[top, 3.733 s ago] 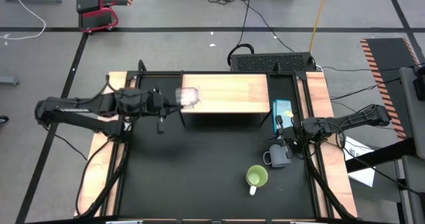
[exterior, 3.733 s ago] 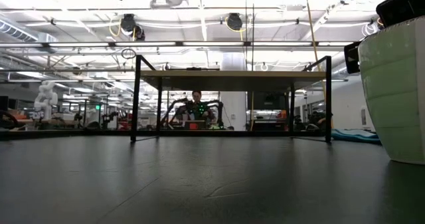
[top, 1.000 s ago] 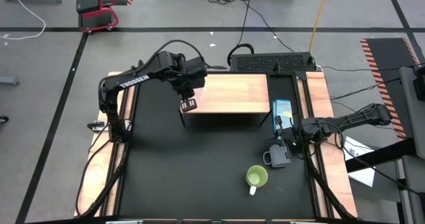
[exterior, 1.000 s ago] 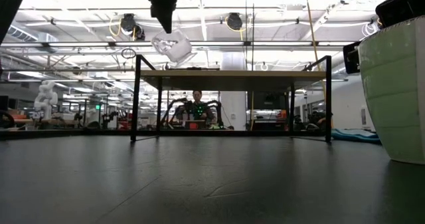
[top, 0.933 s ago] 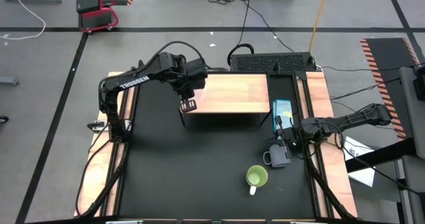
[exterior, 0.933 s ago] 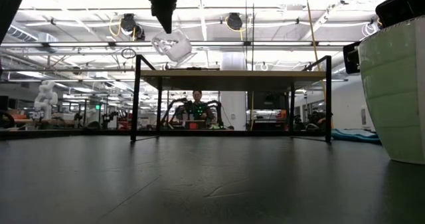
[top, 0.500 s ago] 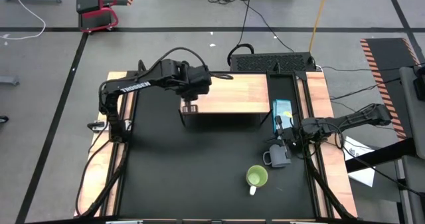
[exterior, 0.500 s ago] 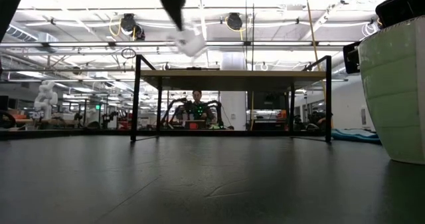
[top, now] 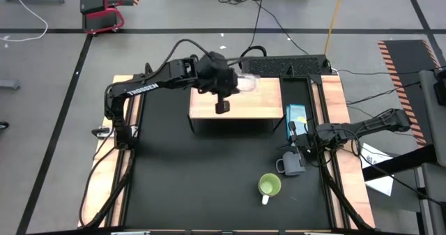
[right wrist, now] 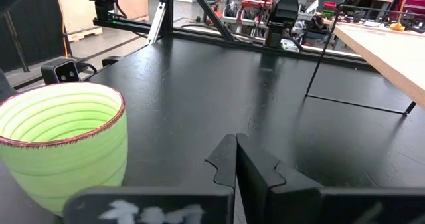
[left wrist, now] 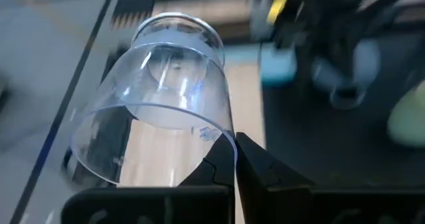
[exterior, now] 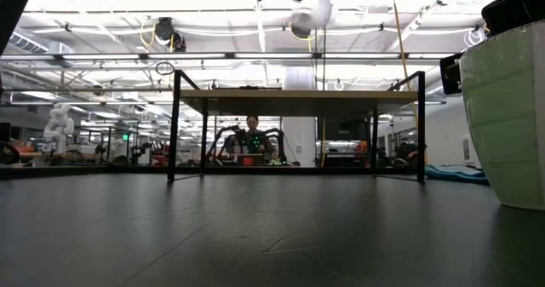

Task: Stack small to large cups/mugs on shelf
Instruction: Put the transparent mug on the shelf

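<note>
My left gripper [top: 235, 84] is above the far part of the light-wood shelf [top: 237, 104], shut on the small clear glass cup [top: 248, 83]. The low view shows the cup [exterior: 312, 10] high over the shelf board [exterior: 298, 95]. The grey-blue mug [top: 291, 164] stands on the black table near its right edge. The lime-green mug [top: 270, 186] stands nearer, its white handle toward the near edge. My right gripper [top: 300, 146] is shut by the grey-blue mug's far side. In the right wrist view the shut gripper [right wrist: 236, 151] points past the green mug [right wrist: 63, 144]. My left gripper holds the glass cup by the wall at its open rim [left wrist: 214, 135], pinched at the free ends of the fingers [left wrist: 255, 167]. The cup is lifted clear above the shelf and lies on its side, with its base [left wrist: 174, 30] pointing away from the gripper, toward the table's right.
A blue box [top: 296, 114] lies on the table just right of the shelf. Black shelf legs [exterior: 174, 125] stand at the corners. Light-wood strips run along the table's left and right sides. A person [exterior: 251, 138] sits in the room behind the table.
My left gripper has carried the glass cup from the shelf's near left corner toward the right and the far edge, rising as it went. It has turned, so the cup now lies on its side and points toward the table's right.
</note>
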Motion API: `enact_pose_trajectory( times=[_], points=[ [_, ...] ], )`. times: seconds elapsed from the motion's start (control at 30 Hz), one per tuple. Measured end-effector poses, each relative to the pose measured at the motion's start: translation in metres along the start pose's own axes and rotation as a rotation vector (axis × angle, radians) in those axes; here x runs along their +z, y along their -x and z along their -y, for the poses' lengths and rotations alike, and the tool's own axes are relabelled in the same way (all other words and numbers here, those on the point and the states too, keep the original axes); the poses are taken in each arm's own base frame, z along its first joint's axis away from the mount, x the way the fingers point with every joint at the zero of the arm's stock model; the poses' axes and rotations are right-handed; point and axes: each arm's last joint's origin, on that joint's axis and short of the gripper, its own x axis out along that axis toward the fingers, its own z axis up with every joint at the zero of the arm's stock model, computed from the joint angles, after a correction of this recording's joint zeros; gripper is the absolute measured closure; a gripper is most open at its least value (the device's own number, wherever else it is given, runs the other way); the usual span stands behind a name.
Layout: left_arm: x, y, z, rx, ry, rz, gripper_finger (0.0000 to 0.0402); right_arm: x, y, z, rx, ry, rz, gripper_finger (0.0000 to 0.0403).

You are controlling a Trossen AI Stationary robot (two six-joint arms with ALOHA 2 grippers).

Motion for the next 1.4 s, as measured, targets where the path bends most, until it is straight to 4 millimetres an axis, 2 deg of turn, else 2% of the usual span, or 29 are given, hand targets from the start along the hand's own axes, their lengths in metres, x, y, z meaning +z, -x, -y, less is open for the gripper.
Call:
enact_pose_trajectory(
  times=[0.13, 0.27, 0.53, 0.63, 0.73, 0.87, 1.0, 1.13, 1.4],
  points=[
    [0.006, 0.002, -0.016, -0.030, 0.013, 0.111, 0.0401, 0.000, 0.000, 0.000, 0.000, 0.000, 0.000, 0.0403],
    [-0.004, -0.005, -0.033, -0.030, 0.072, 0.071, 0.0401, -0.001, 0.000, 0.000, 0.001, 0.000, -0.007, 0.0403],
    [-0.027, -0.045, -0.035, -0.118, 0.103, -0.099, 0.0401, -0.003, -0.002, 0.000, 0.003, -0.003, -0.041, 0.0403],
    [-0.027, -0.052, -0.036, -0.117, 0.088, -0.090, 0.0401, -0.004, -0.003, 0.000, 0.004, -0.005, -0.049, 0.0403],
    [-0.023, -0.050, -0.037, -0.107, 0.080, -0.052, 0.0401, -0.004, -0.003, 0.000, 0.005, -0.006, -0.051, 0.0403],
    [-0.027, -0.050, -0.037, -0.092, 0.101, -0.090, 0.0401, -0.004, -0.004, 0.000, 0.004, -0.008, -0.044, 0.0403],
    [-0.034, -0.042, -0.037, -0.021, 0.148, -0.209, 0.0401, -0.004, -0.004, 0.000, 0.004, -0.008, -0.045, 0.0403],
    [-0.047, -0.031, -0.033, 0.046, 0.172, -0.409, 0.0401, -0.004, -0.004, 0.000, 0.005, -0.007, -0.044, 0.0403],
    [-0.040, -0.002, -0.025, 0.079, 0.182, -0.523, 0.0401, -0.003, -0.004, 0.000, 0.004, -0.001, -0.036, 0.0403]
  ],
)
